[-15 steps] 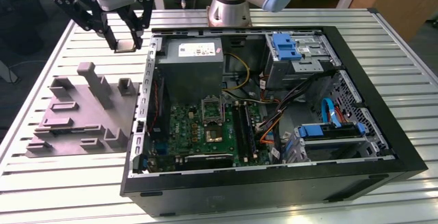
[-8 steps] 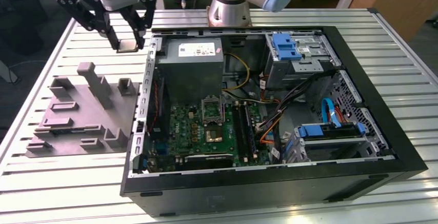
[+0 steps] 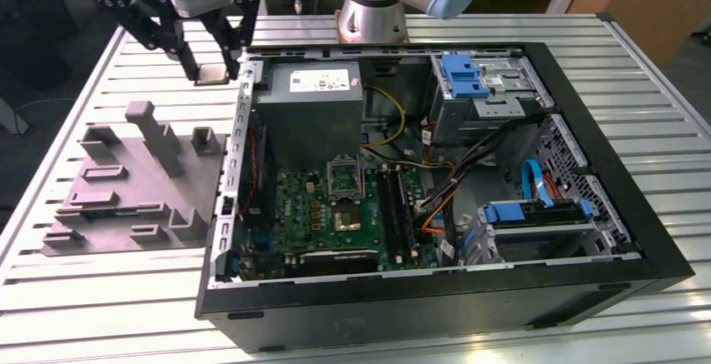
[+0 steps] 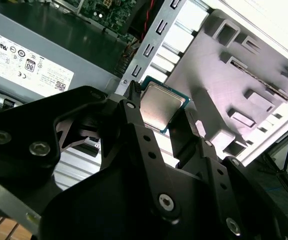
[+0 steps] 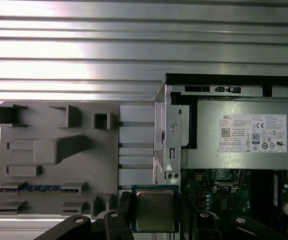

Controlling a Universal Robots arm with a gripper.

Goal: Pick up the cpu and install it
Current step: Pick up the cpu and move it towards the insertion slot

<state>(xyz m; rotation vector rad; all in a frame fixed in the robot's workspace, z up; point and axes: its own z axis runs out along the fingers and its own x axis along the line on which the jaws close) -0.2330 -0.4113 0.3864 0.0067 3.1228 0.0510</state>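
The gripper (image 3: 209, 64) holds the cpu (image 3: 211, 73) up by the open computer (image 3: 444, 318), near the grey tray (image 3: 111, 206).

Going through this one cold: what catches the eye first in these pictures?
An open black computer case with its green motherboard exposed dominates the slatted metal table. On the exterior view's left lies a grey moulded tray with raised blocks. Above the gap between tray and case, the black gripper is shut on a small flat square cpu with a silvery-grey metal top.
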